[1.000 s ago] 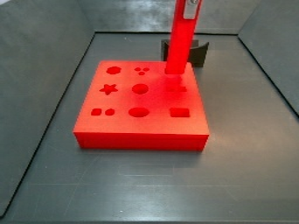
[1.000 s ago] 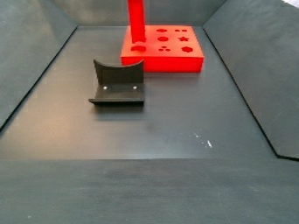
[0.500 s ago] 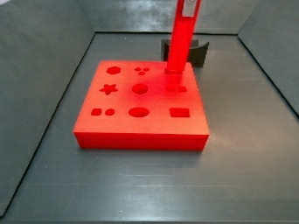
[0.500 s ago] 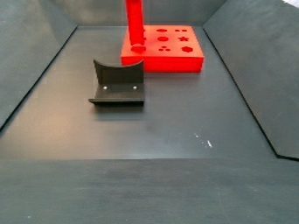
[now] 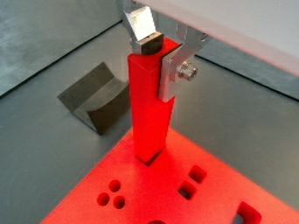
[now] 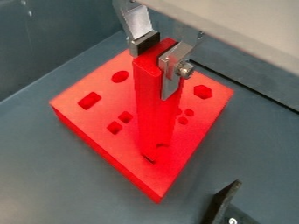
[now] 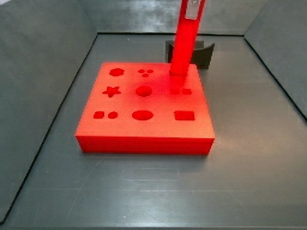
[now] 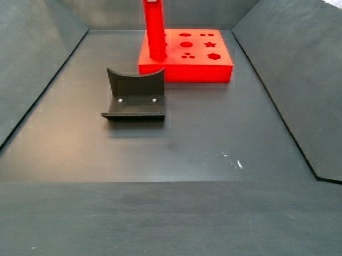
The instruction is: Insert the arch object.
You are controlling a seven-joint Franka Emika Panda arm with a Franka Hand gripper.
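Note:
My gripper (image 5: pixel 160 63) is shut on the top of a tall red pole (image 5: pixel 149 114), one silver finger on each side. It also shows in a wrist view (image 6: pixel 158 63). The pole (image 6: pixel 152 114) stands upright with its foot on the red board (image 6: pixel 93 87) with shaped holes, near the board's edge on the fixture's side. The pole shows in both side views (image 7: pixel 184 45) (image 8: pixel 154 35). The board shows there too (image 7: pixel 144 130) (image 8: pixel 214 72). The arch object is in view in both side views.
The dark fixture (image 8: pixel 134 95) stands on the grey floor apart from the board, and shows in other views (image 5: pixel 96 98) (image 7: pixel 206 54) (image 6: pixel 222 206). Grey walls enclose the floor (image 8: pixel 201 170) on all sides.
In a side view the red pole sits slightly lower than before. The board and fixture have not moved.

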